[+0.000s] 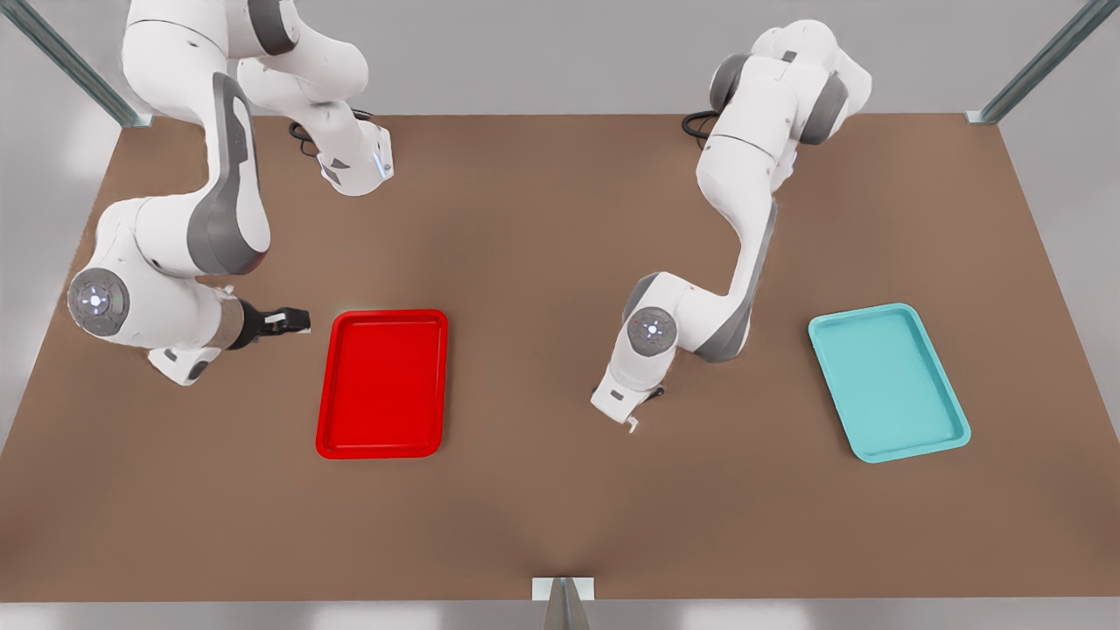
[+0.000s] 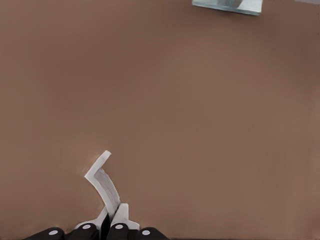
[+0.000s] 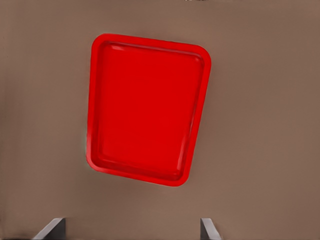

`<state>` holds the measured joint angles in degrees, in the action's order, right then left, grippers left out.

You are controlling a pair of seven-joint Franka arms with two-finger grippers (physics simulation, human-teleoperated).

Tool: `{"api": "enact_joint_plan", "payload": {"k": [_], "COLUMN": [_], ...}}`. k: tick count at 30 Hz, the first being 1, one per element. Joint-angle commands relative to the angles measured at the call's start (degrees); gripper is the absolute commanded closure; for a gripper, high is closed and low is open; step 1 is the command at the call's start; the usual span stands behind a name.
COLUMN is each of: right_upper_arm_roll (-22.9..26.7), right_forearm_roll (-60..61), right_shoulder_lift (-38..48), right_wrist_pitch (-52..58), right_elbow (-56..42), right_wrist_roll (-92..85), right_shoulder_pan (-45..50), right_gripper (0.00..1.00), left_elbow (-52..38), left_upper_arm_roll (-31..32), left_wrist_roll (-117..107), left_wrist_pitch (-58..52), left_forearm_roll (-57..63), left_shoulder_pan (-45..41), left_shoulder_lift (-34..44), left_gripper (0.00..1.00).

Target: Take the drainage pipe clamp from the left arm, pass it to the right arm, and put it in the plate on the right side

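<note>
The drainage pipe clamp (image 2: 102, 182), a thin white curved strap, sticks out from my left gripper (image 2: 111, 220), whose fingers are shut on one end of it. Its free end hangs well above the brown table. In the front view that left gripper (image 1: 632, 423) points down near the table's middle, with the clamp (image 1: 633, 426) as a small white sliver at its tip. My right gripper (image 1: 297, 321) is at the front view's left, aimed down at the red plate (image 1: 382, 382). The right gripper (image 3: 131, 232) is open, with the bare plate (image 3: 147, 107) ahead of it.
A teal tray (image 1: 888, 381) lies at the front view's right, apart from both arms. A metal bracket (image 1: 563, 588) sits at the table's near edge, and the same bracket (image 2: 227, 5) shows beyond the clamp. Frame posts stand at the far corners.
</note>
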<state>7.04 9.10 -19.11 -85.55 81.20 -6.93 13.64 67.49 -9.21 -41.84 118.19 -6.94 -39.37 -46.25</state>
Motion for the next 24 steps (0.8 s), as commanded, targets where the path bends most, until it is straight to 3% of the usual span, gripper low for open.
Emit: {"api": "enact_joint_plan", "payload": {"k": [1,5,9,15,24], "right_upper_arm_roll": [0.08,-0.01,-0.01,-0.01,-0.01], "right_forearm_roll": [3.65,3.91,5.23,5.32,6.02], "right_shoulder_lift": [-1.9,-4.53,-4.53,-8.14,-10.77], "right_wrist_pitch": [-9.01,-21.14,-31.07,-43.03,-47.51], "right_elbow": [-0.08,1.85,7.21,9.59,9.32], "right_wrist_roll": [3.75,15.1,15.63,16.68,16.6], "right_shoulder_pan": [4.81,12.11,15.19,22.92,26.53], "right_gripper": [0.0,0.0,0.0,0.0,0.0], "left_elbow": [-6.57,-11.59,-11.68,-11.59,-11.41], "left_upper_arm_roll": [0.94,2.96,4.55,4.72,5.87], "left_wrist_roll": [-93.39,-120.32,-119.26,-111.53,-95.27], "left_wrist_pitch": [-9.21,-2.97,3.18,-1.37,-2.18], "left_forearm_roll": [-3.94,-9.14,-9.05,-9.05,-9.14], "left_shoulder_pan": [-0.8,-0.88,-0.36,-0.44,-0.27], "left_shoulder_lift": [-2.87,-6.39,-8.51,-8.51,-8.59], "left_gripper": [0.79,0.79,0.79,0.79,0.79]}}
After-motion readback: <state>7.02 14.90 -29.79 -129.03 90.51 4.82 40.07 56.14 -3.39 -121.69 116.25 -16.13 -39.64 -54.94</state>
